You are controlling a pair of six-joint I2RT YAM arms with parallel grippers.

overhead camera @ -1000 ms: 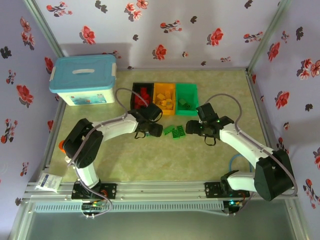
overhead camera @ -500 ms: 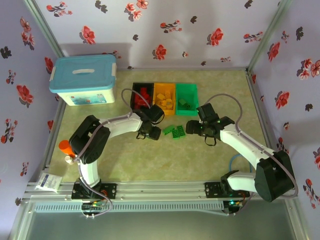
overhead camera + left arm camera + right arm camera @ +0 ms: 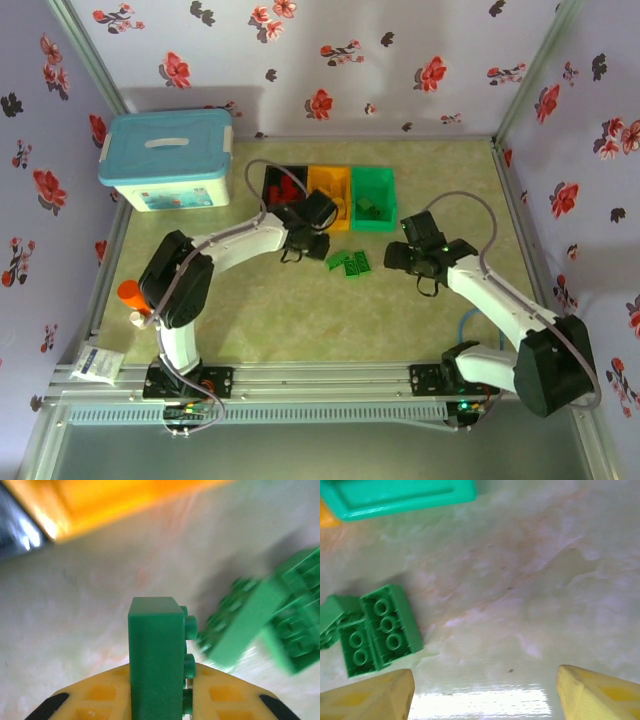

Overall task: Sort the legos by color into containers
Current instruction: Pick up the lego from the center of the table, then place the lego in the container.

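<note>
Near the middle of the table (image 3: 300, 320), over toward its right edge, the right gripper (image 3: 395, 258) (image 3: 485, 695) is held with its yellow fingers (image 3: 375, 695) spread wide, and nothing is gripped between them. Just to its left, a small heap of green legos (image 3: 348, 263) (image 3: 375, 632) is seen lying on the table, touching one another. A little farther back, the left gripper (image 3: 314, 247) (image 3: 161, 692) is closed on one green lego (image 3: 155, 650), which is held upright on its edge.

Behind it, three bins are set side by side: the black bin (image 3: 270, 180), the orange-yellow bin (image 3: 330, 169) and the green bin (image 3: 376, 172). Red legos (image 3: 288, 187) are seen in the black bin. In the far left corner a white box (image 3: 168, 158) with a blue lid is placed.
</note>
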